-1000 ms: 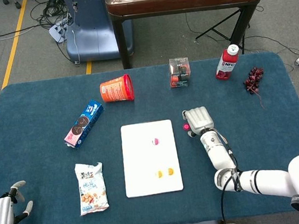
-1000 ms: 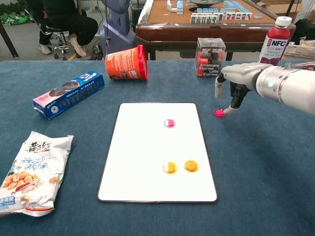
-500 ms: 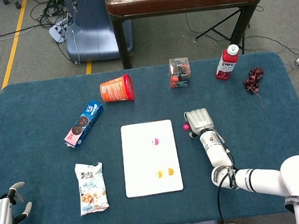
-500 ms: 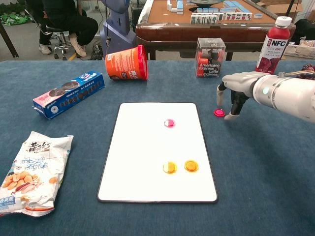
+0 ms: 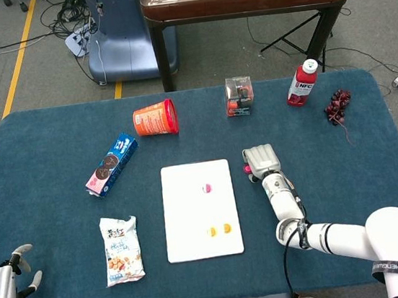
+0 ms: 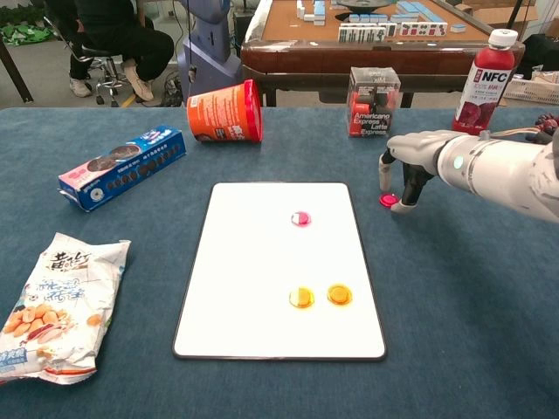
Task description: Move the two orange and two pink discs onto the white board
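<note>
The white board lies mid-table. On it sit one pink disc and two orange discs side by side. A second pink disc lies on the blue cloth just right of the board's far corner. My right hand hangs over that disc, its thumb and a finger spread to either side, the disc flat on the cloth. My left hand is low at the near left corner, fingers apart, holding nothing.
At the back lie a tipped orange cup, a clear coffee box and a red bottle. A blue cookie box and a snack bag lie left of the board.
My right hand has shifted slightly left, closing its fingers in around the pink disc on the cloth. My left hand has stayed at the table's near left corner.
</note>
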### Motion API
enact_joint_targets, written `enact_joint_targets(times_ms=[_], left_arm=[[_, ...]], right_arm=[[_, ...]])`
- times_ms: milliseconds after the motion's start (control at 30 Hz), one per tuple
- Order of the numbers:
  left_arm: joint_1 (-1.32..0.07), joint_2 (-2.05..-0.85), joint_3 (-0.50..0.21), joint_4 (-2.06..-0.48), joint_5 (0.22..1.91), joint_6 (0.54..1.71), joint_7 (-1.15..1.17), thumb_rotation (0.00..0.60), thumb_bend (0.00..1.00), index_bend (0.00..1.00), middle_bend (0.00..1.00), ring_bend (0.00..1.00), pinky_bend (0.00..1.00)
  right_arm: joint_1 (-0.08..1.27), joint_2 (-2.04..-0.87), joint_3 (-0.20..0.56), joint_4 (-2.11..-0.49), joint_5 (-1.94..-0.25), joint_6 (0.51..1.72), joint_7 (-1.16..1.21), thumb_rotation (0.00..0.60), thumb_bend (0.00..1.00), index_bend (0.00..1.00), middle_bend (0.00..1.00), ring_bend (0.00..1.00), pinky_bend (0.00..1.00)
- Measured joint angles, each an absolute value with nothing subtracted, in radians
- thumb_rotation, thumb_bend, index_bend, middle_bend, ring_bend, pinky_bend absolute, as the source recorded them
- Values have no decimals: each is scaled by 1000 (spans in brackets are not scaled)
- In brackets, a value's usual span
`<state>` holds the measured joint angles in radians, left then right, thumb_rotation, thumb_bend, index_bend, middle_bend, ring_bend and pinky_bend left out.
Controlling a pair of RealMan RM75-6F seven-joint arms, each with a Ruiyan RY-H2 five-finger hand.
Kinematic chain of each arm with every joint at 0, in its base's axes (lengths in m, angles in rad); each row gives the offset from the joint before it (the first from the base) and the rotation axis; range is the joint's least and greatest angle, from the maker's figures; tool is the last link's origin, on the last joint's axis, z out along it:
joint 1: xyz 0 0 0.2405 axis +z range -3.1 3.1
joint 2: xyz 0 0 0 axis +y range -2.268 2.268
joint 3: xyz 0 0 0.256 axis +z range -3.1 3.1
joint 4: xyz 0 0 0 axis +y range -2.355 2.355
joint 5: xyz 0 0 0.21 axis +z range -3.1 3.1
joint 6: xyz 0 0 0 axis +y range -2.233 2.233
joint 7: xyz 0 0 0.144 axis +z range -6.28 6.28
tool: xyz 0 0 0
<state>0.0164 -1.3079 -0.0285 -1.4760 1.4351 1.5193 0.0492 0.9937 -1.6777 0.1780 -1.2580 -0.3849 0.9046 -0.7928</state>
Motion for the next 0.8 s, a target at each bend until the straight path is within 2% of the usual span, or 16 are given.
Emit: enact_joint_targets(times_ms=[267,800], left_arm=[[19,-1310,-25,-1474,1435,1518,46,600,295,350,576,535,734],[19,-1311,-27,-1476,1437,1516,47,600,295,350,575,535,734]], right_arm=[[997,-1687,178,-1241,-376,900,-802,600,247,392,1000,1000,1000],[996,-1697,179,-1231,-376,897,-803,600,254,484,1000,1000,1000]])
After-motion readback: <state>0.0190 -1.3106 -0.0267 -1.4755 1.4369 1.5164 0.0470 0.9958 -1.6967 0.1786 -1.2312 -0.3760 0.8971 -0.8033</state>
